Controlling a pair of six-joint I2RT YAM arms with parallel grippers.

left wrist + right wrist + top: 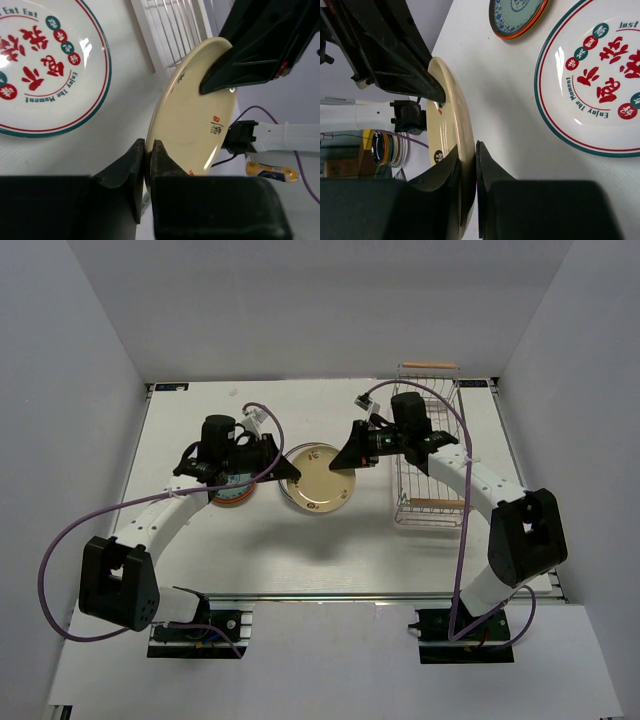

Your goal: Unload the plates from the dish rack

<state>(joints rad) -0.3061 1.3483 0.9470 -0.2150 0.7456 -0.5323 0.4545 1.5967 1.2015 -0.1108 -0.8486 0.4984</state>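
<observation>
A tan-yellow plate (318, 482) hangs above the table's middle, held at opposite rims by both grippers. My left gripper (283, 468) is shut on its left rim, as the left wrist view (148, 150) shows on the plate (195, 110). My right gripper (342, 462) is shut on the right rim, as the right wrist view (470, 155) shows on the plate (447, 115). A white plate with red motifs (45, 75) lies flat on the table below, also in the right wrist view (600, 85). The dish rack (432, 502) stands at the right, under my right arm.
An orange-rimmed plate with a blue-green pattern (517, 15) lies on the table beside the white one; in the top view (232, 498) it sits under my left wrist. White walls close in the table on three sides.
</observation>
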